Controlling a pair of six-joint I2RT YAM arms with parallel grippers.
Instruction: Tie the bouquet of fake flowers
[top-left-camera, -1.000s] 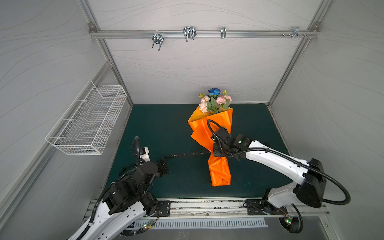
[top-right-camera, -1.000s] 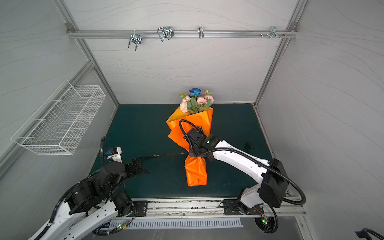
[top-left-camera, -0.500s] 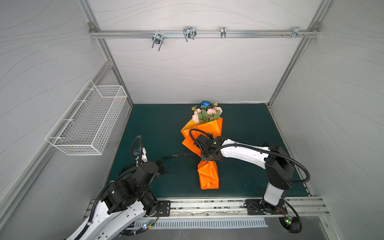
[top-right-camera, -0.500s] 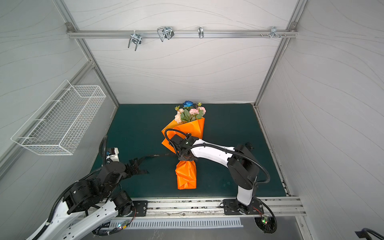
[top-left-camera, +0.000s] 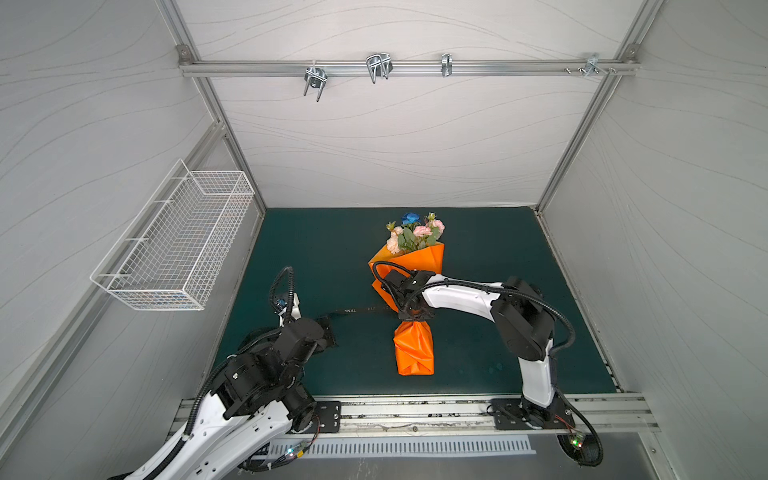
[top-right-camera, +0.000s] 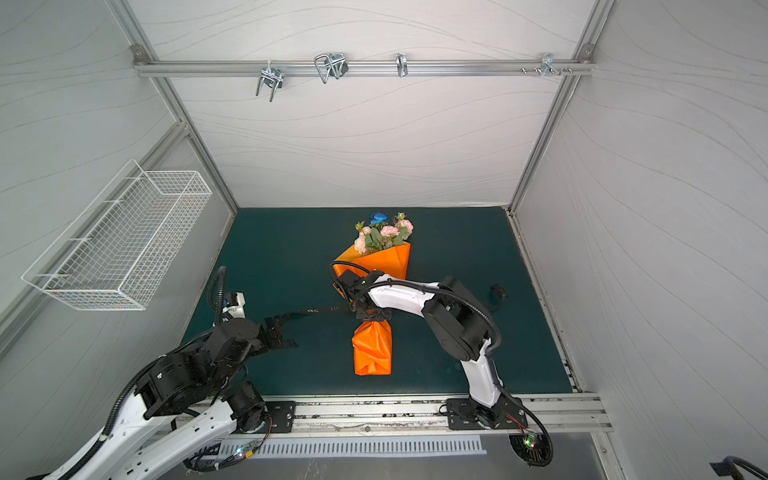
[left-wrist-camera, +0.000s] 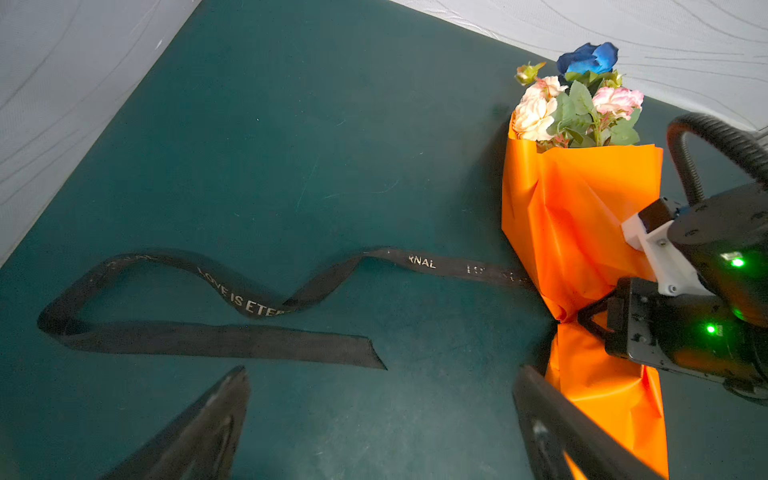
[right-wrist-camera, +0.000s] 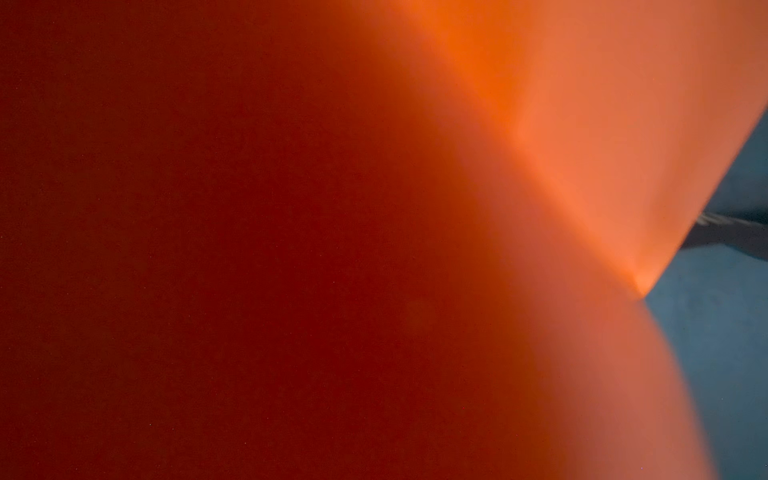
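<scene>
The bouquet of fake flowers (top-left-camera: 413, 237) (top-right-camera: 384, 235) (left-wrist-camera: 573, 104) lies on the green mat, blooms toward the back wall, wrapped in orange wrapping paper (top-left-camera: 413, 349) (top-right-camera: 372, 349) (left-wrist-camera: 582, 216). My right gripper (top-left-camera: 412, 318) (top-right-camera: 372, 318) (left-wrist-camera: 590, 320) is shut on the paper's pinched neck. That paper (right-wrist-camera: 582, 124) fills the right wrist view and hides the jaws there. A black lettered ribbon (top-left-camera: 357, 310) (top-right-camera: 316, 310) (left-wrist-camera: 216, 338) runs from the neck leftward and loops on the mat. My left gripper (top-left-camera: 328, 332) (top-right-camera: 278, 332) (left-wrist-camera: 382, 374) hangs open just short of the ribbon's free end, holding nothing.
A white wire basket (top-left-camera: 174, 245) hangs on the left wall. A metal rail with hooks (top-left-camera: 378, 68) crosses the back wall high up. A small dark object (top-right-camera: 496, 291) lies on the mat behind the right arm. The arms' base rail (top-left-camera: 415, 411) borders the mat's front.
My right gripper has lowered the wrapped bouquet onto the mat, a little left and nearer, its arm folding in. The ribbon now lies slacker on the mat. The left arm has hardly moved.
</scene>
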